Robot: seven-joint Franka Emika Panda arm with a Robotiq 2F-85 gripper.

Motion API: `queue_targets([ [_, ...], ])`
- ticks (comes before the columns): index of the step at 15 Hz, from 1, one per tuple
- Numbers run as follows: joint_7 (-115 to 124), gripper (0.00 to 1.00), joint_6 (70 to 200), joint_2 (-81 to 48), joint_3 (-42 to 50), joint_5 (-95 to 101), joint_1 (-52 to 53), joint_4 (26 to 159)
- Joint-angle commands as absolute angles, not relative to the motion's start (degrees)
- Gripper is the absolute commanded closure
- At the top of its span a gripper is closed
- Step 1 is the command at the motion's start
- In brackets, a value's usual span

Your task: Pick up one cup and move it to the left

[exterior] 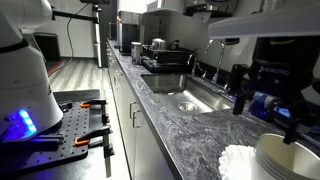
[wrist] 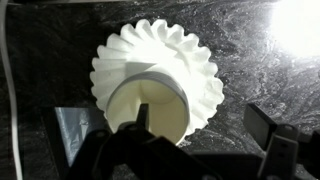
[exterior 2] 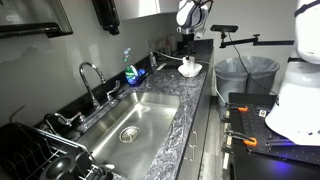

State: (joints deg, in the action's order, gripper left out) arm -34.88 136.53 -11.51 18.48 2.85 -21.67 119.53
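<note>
An off-white paper cup (wrist: pixel 150 103) stands on the dark marbled counter, seen from above with its mouth open, on or against white ruffled filters (wrist: pixel 160 55). I cannot tell whether other cups are nested in it. My gripper (wrist: pixel 200 128) is open just above it: one finger is over the cup's mouth, the other over bare counter to the right. In both exterior views the gripper (exterior: pixel 268 105) (exterior 2: pixel 187 52) hangs over the cup (exterior: pixel 288 155) (exterior 2: pixel 189 63) and the filters (exterior: pixel 238 160) (exterior 2: pixel 190 72).
A steel sink (exterior: pixel 190 98) (exterior 2: pixel 135 120) with a faucet (exterior 2: pixel 88 75) is set in the counter. Pots (exterior: pixel 158 46) stand at the far end. There is a blue bottle (exterior 2: pixel 130 72), a dish rack (exterior 2: pixel 40 160) and a bin (exterior 2: pixel 245 75) beyond the counter edge.
</note>
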Motion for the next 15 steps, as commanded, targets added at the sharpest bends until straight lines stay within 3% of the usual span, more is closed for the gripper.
queue_targets([
  [1, -37.13, 0.3, 136.59, -13.39, 17.22, 0.91, -23.41, 117.13],
  [3, -37.19, 0.34, 136.6, -13.85, 16.96, 0.67, -23.78, 116.66],
  [4, -37.35, 0.56, 136.63, -14.06, 16.82, 0.47, -23.98, 116.49],
  [6, -38.04, 0.61, 136.64, -14.37, 16.54, 0.12, -24.31, 116.23],
  [8, -38.16, 0.76, 136.61, -14.53, 16.36, -0.04, -24.49, 116.11],
  [14, -38.12, 0.77, 136.62, -14.98, 16.0, 0.09, -24.7, 115.91],
  [15, -38.14, 0.94, 136.64, -15.05, 15.97, 0.12, -24.7, 115.89],
])
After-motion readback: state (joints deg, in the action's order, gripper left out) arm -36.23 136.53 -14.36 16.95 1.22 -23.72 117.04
